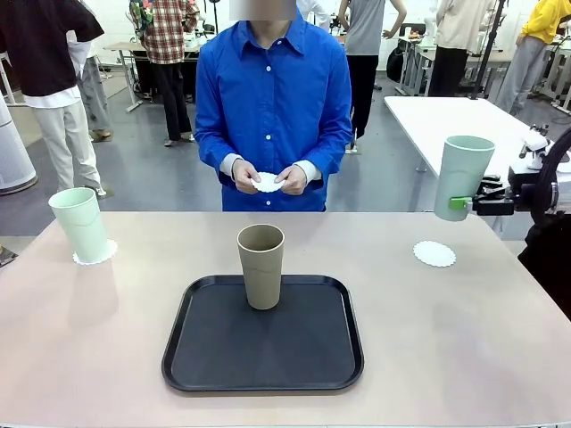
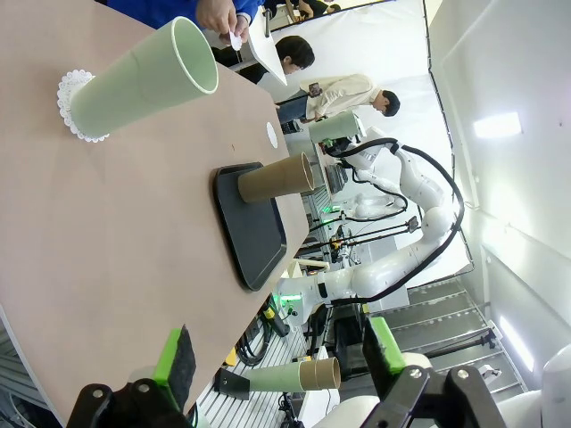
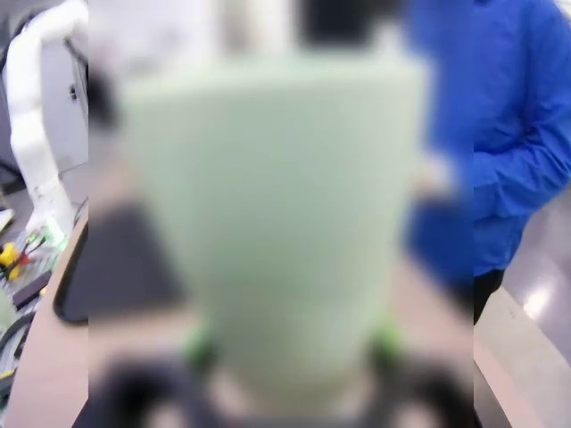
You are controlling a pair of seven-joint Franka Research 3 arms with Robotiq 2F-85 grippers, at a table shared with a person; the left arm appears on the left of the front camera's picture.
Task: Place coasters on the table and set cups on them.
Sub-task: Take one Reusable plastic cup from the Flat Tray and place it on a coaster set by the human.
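Cup (image 1: 464, 174), pale mint, nearly upright in right claw (image 1: 459, 204), mouth pointing up

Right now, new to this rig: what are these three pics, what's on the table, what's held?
Two white robot arms share a beige table with a person. The front picture comes from a fixed camera between the arms, facing the person. The other two come from a camera on each wrist, looking along that arm's two fingers. On the table: a black tray with a tan cup standing on it, a mint cup on a paper coaster at the left, a bare coaster at the right. The right arm's fingers hold a second mint cup in the air near that bare coaster; the right wrist picture shows it blurred, close up. The left arm's fingers are open and empty. The person's hands hold a third coaster.
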